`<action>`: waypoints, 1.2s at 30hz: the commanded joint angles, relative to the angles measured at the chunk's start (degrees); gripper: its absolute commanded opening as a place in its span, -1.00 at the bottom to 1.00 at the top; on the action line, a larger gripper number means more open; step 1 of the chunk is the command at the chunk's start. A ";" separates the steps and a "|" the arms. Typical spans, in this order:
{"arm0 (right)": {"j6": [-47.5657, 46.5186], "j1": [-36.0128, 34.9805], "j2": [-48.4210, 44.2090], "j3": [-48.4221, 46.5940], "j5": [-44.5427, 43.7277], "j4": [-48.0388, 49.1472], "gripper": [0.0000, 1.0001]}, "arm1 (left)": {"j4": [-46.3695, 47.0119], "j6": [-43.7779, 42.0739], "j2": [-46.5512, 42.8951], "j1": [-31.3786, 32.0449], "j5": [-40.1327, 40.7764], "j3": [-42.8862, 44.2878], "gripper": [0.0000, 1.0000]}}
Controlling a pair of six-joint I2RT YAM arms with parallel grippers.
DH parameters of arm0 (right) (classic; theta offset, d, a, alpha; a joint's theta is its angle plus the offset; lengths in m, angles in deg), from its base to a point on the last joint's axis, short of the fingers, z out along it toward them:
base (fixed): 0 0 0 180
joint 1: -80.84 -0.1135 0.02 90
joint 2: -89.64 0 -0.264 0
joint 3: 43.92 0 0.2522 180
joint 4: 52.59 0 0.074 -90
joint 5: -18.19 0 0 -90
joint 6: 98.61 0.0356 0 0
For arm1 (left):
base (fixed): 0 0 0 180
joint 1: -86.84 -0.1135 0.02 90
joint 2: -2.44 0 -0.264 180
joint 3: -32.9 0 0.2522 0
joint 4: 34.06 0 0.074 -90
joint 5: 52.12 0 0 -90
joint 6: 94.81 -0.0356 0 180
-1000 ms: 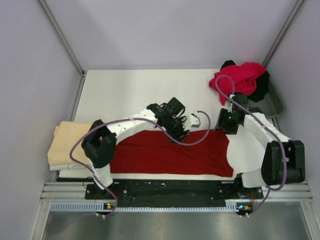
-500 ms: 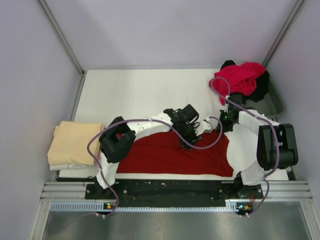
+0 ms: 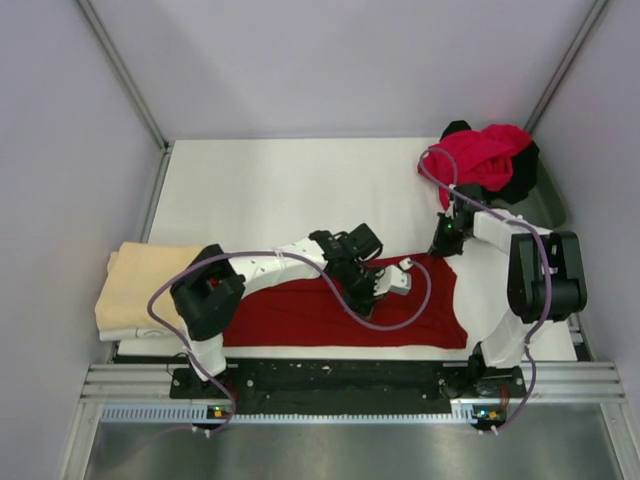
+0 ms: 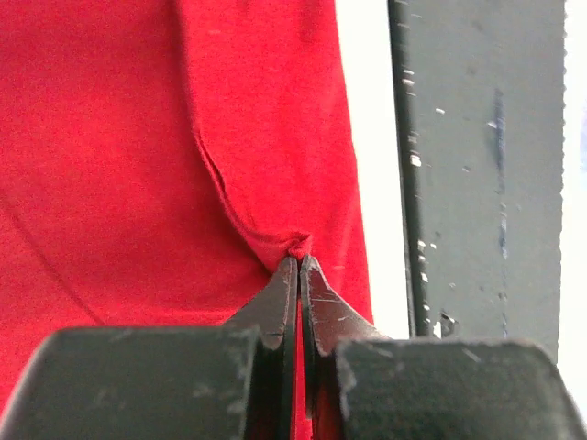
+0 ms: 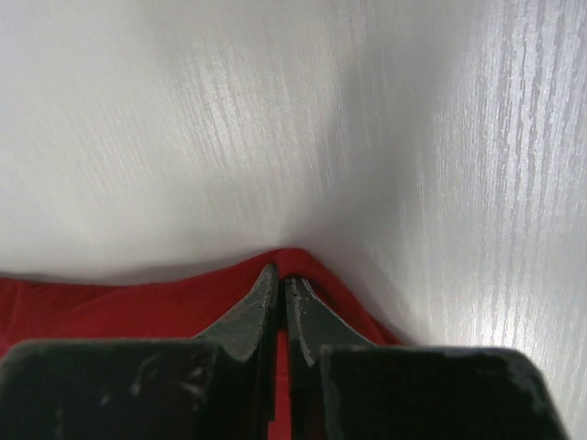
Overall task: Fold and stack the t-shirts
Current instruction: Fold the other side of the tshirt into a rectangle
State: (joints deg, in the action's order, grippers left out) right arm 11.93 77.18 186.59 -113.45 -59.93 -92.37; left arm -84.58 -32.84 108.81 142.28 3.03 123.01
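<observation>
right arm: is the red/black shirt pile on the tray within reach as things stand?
Probably not yet: the right arm's jaws are shut on the maroon shirt's far corner. The pile lies just beyond, with nothing between, so likely yes once it lets go.

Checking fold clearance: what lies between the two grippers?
The dark red t-shirt, pinched by left gripper and right gripper, crossed by a purple cable; top external view shows it.

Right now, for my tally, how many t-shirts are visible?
4: maroon t-shirt spread centre-front, beige t-shirt folded left, bright red t-shirt and black t-shirt heaped far right; more may hide.
</observation>
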 commanded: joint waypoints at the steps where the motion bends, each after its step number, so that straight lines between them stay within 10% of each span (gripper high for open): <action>1: -1.46 0.41 2.01 -3.47 0.60 2.03 -1.00 | -2.44 -11.42 -4.07 2.65 -5.59 -4.19 -1.00; 9: -2.25 0.32 2.46 -4.52 1.65 1.76 -1.00 | -8.07 -19.95 -0.98 5.29 -0.49 -4.02 -0.34; 20: -4.62 0.41 -4.39 -7.77 -1.94 -4.46 -0.14 | -12.21 -16.11 -9.32 3.37 9.09 -0.69 -0.21; 27: -5.94 0.41 -9.23 -7.87 -7.57 -10.27 -0.10 | -11.41 -5.29 -13.82 -18.05 25.08 0.37 -0.27; 36: -7.00 0.23 -0.02 -8.48 -2.22 -9.14 -0.20 | -0.53 -14.41 -16.11 -40.92 38.36 -13.07 -0.04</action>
State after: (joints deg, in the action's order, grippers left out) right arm 5.85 77.26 181.38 -119.65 -64.77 -101.44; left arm -89.56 -43.49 95.26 105.24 34.83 114.29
